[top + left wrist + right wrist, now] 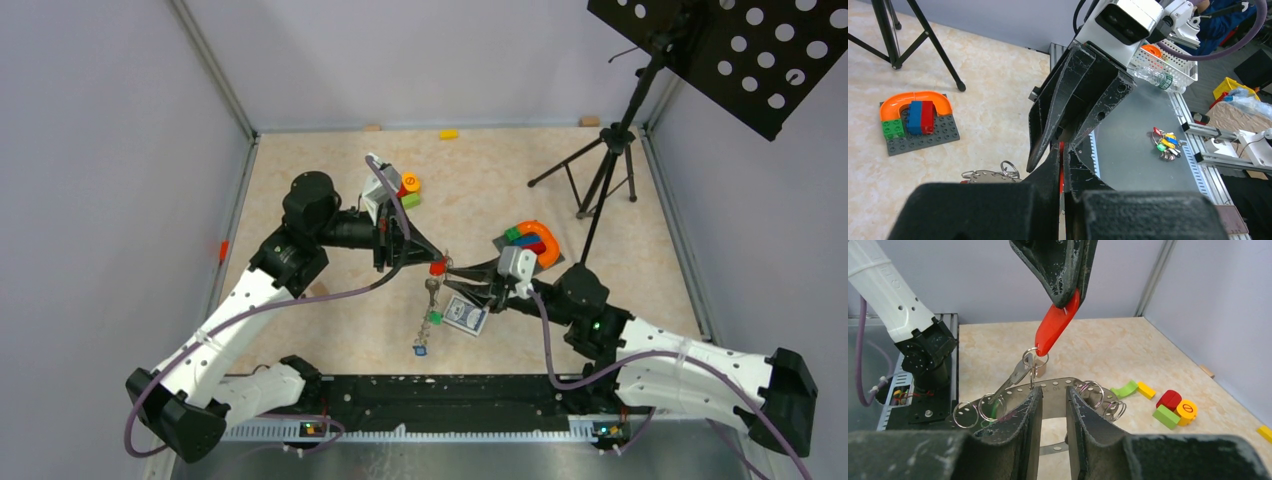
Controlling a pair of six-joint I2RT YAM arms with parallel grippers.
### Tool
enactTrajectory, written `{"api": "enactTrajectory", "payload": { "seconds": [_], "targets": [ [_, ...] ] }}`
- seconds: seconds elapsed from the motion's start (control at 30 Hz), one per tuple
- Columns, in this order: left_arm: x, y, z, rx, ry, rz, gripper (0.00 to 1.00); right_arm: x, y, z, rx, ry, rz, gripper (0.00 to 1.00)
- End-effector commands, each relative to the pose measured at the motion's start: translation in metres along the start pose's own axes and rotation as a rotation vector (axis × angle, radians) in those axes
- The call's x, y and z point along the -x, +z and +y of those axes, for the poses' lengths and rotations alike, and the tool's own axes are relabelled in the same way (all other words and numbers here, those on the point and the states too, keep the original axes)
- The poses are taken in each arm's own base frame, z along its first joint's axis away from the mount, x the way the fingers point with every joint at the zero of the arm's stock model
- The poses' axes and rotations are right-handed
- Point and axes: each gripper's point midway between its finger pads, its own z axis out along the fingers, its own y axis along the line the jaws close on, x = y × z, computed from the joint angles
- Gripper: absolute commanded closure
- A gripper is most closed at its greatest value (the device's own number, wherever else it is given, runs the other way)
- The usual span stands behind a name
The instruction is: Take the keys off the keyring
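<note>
My left gripper (433, 263) is shut on the red plastic tag (1057, 325) of one of the keys and holds it up above the table. That silver key (1013, 377) hangs from the tag by a small split ring. The keyring (1088, 385), a grey perforated metal band with several split rings, hangs below it. Green (435, 318) and blue (421, 350) tags dangle lower down. My right gripper (1054, 392) reaches in from the right, level with the band. Its jaws stand a finger-width apart, with the band showing across the gap behind them.
A blue playing-card box (465, 317) lies right under the right gripper. Behind it sits a grey baseplate (560, 262) with an orange arch and coloured blocks. Loose blocks (408, 190) lie at the back centre. A black tripod stand (605, 170) stands at the back right.
</note>
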Motion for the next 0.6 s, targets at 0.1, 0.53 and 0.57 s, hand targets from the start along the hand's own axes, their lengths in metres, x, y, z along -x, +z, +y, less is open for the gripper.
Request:
{"api": "enactTrajectory", "payload": {
  "seconds": [0.1, 0.53, 0.57],
  "targets": [
    [0.028, -0.003, -0.018, -0.031, 0.116, -0.064, 1.0, 0.012, 0.005, 0.01, 0.033, -0.009, -0.045, 0.77],
    [0.03, -0.002, -0.016, -0.026, 0.113, -0.076, 1.0, 0.016, 0.008, 0.012, 0.028, 0.008, -0.07, 0.78],
    [0.03, -0.002, -0.016, -0.027, 0.114, -0.078, 1.0, 0.016, 0.008, 0.011, 0.022, 0.007, -0.071, 0.78]
  ]
}}
